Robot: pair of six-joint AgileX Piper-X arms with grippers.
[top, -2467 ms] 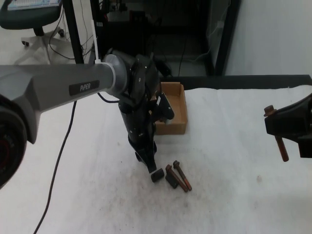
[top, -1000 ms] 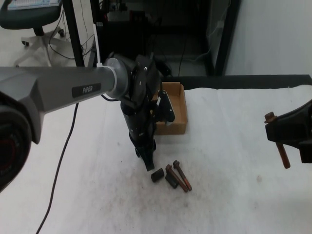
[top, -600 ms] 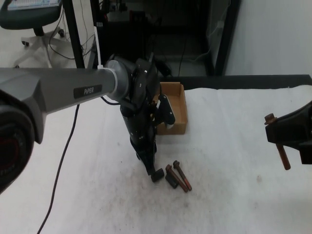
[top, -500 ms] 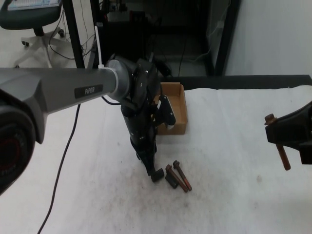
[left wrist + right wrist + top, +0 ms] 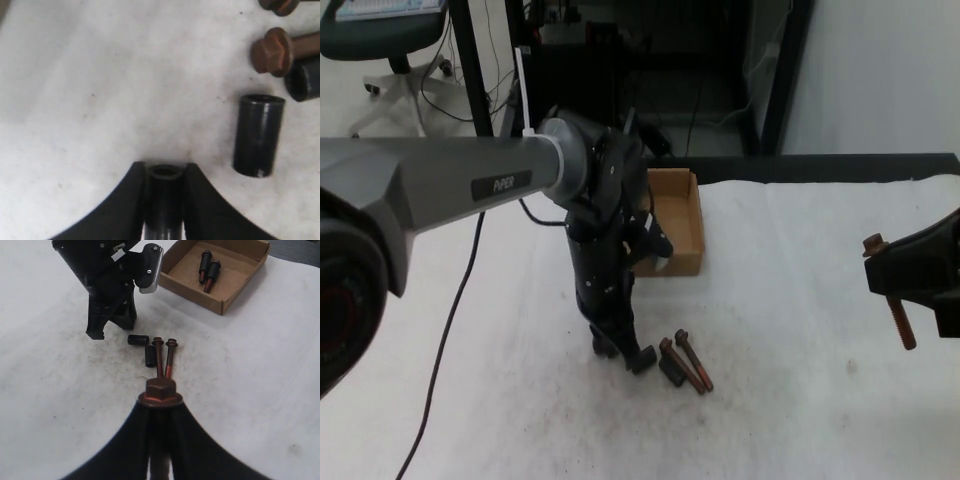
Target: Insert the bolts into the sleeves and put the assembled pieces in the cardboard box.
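While the left gripper (image 5: pixel 165 170) clamps one black sleeve (image 5: pixel 164 210) lengthwise between its fingers, open end pointing past the tips at the bench (image 5: pixel 800 400), the right gripper (image 5: pixel 160 409) pinches one rusty bolt (image 5: pixel 160 391) just under its head (in the high view it hangs near upright, head up, well off to the side). Two loose sleeves (image 5: pixel 138 339) lie beside two loose bolts (image 5: pixel 159 357), parallel, heads on the cardboard box (image 5: pixel 195 294) side. Two assembled pieces (image 5: pixel 205 262) lie inside the box.
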